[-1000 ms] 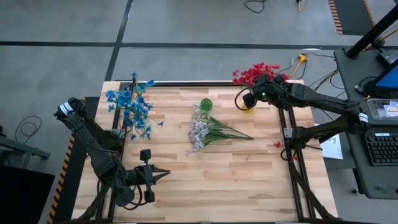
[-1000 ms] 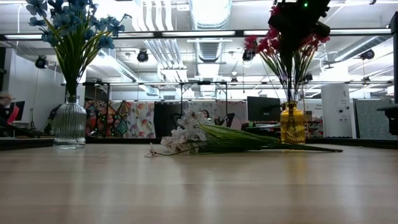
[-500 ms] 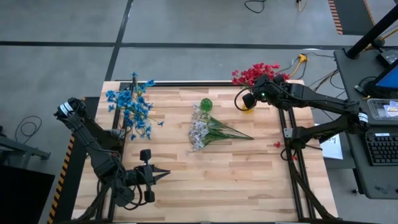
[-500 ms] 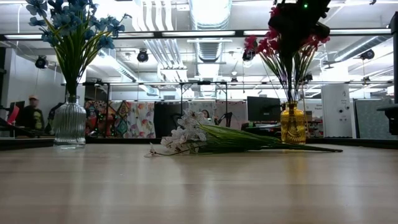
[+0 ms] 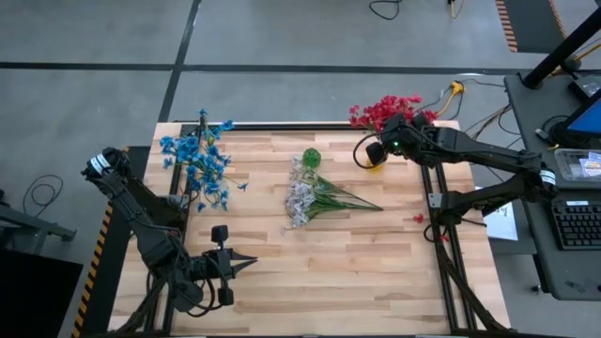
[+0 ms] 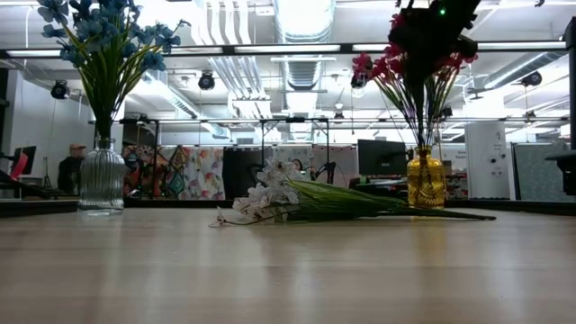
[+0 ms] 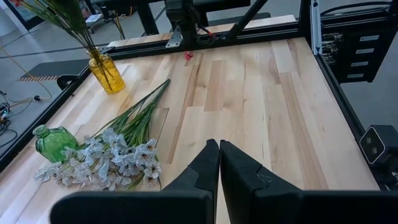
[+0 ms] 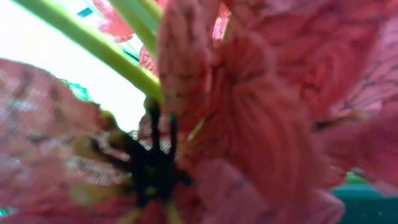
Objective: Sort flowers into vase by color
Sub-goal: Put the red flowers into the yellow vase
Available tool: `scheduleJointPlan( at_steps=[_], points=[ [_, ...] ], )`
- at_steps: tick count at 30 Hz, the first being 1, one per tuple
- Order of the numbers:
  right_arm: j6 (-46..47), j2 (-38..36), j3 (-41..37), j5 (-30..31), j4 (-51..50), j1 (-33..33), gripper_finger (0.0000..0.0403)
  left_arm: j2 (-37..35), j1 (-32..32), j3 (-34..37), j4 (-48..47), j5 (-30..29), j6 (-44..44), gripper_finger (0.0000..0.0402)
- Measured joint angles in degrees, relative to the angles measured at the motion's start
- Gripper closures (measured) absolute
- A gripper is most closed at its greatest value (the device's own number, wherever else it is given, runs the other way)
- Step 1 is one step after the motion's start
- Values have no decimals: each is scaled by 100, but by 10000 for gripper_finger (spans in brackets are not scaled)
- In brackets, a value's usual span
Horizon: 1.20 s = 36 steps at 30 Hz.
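1. Red flowers [image 5: 385,110]: light, floppy blossoms on thin stiff-ish stems; prob. easy to crush or snag; best taken low on the stem bundle, not at the heads; stems stand in the yellow vase [image 6: 425,181] at the far right corner of the worktop [image 5: 357,263].
2. Right gripper [image 5: 378,150] sits right at the red bunch, above the yellow vase; low view shows its dark bulk among the blossoms; right wrist view is filled w/ red petals [image 8: 261,118] and a green stem, so the bunch is pressed up against the fingers; fingers near fully pressed together; whether they pinch a stem, can't tell.
3. White flowers [image 5: 302,199]: lying flat mid-worktop, heads toward the near-left, green stems fanning toward the right; light, loose spray; likely to splay if lifted by one stem; grab where the stems bunch together, just behind the blossoms.
4. Small green vase [image 5: 311,157] stands just beyond the white heads, empty as far as seen; judged to be the white bunch's target.
5. Blue flowers [image 5: 199,161]: already upright in the clear ribbed vase [image 6: 101,178] at far left; no gripper near.
6. Left gripper [image 5: 246,264] waits at the near-left of the worktop, well apart from the white bunch; fingers [image 7: 205,169] pressed together, holding nothing; in its wrist view the white flowers lie ahead and to one side.
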State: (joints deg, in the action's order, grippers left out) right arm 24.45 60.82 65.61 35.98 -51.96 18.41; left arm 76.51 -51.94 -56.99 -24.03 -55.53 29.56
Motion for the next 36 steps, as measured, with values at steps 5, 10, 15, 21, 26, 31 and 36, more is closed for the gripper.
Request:
scheduleJointPlan(
  at_steps=[5, 10, 15, 21, 26, 31, 36],
  points=[
    [4, 0, -78, 0, 0, 0, 376, 0, 1, 0, -2, -2, -1, 402],
    [27, -1, -171, 1, 8, 0, 376, 0, 0, 0, -2, 1, 0, 402],
    [34, -1, -302, -1, 39, 0, 376, 0, 2, 0, -2, -1, -2, 402],
    [66, 0, -392, -3, 44, 0, 376, 0, 0, 0, -2, 0, -2, 402],
    [66, -2, -392, -5, 51, 0, 376, 0, 1, 0, -2, -2, -2, 402],
    [66, 0, -408, -5, 91, 0, 376, 0, 1, 0, -1, 1, -2, 402],
    [66, -2, -502, -5, 165, 0, 376, 0, 2, 0, -2, -2, -1, 402]
  ],
)
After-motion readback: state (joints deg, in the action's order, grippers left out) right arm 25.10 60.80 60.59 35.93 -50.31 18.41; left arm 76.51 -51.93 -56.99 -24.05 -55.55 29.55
